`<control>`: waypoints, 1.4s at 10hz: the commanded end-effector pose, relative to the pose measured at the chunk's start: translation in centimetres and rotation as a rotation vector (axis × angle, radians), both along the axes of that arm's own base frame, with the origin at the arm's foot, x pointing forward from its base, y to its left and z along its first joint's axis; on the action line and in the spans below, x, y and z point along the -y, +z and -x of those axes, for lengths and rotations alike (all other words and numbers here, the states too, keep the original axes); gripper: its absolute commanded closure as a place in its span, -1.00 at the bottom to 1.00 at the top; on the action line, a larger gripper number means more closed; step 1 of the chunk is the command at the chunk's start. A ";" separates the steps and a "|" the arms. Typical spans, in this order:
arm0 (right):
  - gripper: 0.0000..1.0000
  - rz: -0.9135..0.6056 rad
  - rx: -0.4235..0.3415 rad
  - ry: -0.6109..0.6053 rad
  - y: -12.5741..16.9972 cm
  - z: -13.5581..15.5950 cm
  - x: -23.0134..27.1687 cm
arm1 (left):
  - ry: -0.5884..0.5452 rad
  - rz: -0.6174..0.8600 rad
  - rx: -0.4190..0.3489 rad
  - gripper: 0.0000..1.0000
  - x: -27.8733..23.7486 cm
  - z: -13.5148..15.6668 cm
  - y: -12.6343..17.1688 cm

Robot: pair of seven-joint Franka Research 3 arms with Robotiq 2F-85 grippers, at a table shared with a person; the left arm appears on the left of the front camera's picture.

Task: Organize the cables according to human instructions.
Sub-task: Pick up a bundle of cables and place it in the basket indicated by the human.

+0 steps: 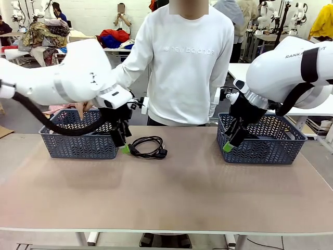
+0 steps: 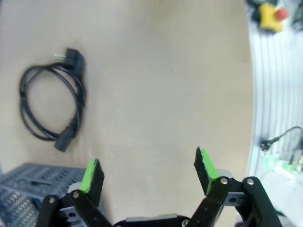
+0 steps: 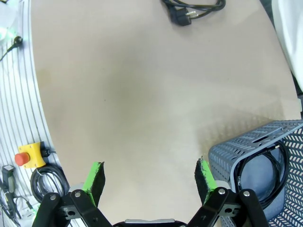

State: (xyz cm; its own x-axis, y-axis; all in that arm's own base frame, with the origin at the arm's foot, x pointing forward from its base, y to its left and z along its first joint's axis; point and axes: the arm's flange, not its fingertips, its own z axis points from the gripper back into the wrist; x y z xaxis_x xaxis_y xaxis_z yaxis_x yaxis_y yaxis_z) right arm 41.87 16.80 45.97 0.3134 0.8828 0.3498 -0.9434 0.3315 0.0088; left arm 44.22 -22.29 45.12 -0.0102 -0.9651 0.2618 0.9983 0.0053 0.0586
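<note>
One coiled black cable [image 1: 148, 147] lies on the tan table just right of the left basket [image 1: 78, 145]; the left wrist view has the cable [image 2: 49, 106] at upper left, plug up, and the right wrist view catches the cable [image 3: 194, 8] at the top edge. Another cable [image 3: 265, 172] is coiled inside the right basket [image 3: 246, 151]. My left gripper [image 1: 125, 147] hangs open beside the left basket, its green pads [image 2: 92, 175] wide apart and empty. My right gripper [image 1: 227, 147] is open over the front left corner of the right basket [image 1: 260, 140], holding nothing.
A person in a white sweatshirt [image 1: 187, 62] stands at the far side, one hand [image 1: 82, 109] reaching into the left basket. A red and yellow stop button [image 3: 28, 156] sits on the ridged rail beside the table. The table's middle and front are bare.
</note>
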 end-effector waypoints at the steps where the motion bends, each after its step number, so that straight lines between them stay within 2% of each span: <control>1: -1.00 0.000 -0.002 0.000 0.4 -0.1 -0.1 | -0.093 -0.057 0.043 -1.00 2.4 -2.3 -0.5; 4: -1.00 0.000 -0.002 0.000 0.4 -0.1 -0.1 | -0.122 -0.186 0.059 -1.00 6.0 -4.4 -3.2; 8: -1.00 0.000 -0.002 0.000 0.4 -0.1 -0.1 | -0.083 -0.214 0.065 -1.00 7.7 -6.4 -6.1; 10: -1.00 0.000 -0.002 0.000 0.4 -0.1 -0.1 | -0.071 -0.180 0.062 -1.00 7.0 -6.7 -5.5; 11: -1.00 0.000 -0.002 0.000 0.4 -0.1 -0.1 | -0.102 -0.199 0.046 -1.00 7.6 -6.3 -6.4; 14: -1.00 0.000 -0.002 0.000 0.4 -0.1 -0.1 | -0.102 -0.199 0.046 -1.00 7.6 -6.3 -6.4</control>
State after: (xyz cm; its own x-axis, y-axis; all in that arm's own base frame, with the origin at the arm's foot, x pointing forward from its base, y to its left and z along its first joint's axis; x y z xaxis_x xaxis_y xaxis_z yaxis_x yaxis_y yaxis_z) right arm 41.87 16.82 46.00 0.3129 0.8829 0.3502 -0.9436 0.3308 0.0090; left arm 50.64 -30.33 38.75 -0.1220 -0.9900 0.0709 0.9889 -0.1152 0.0938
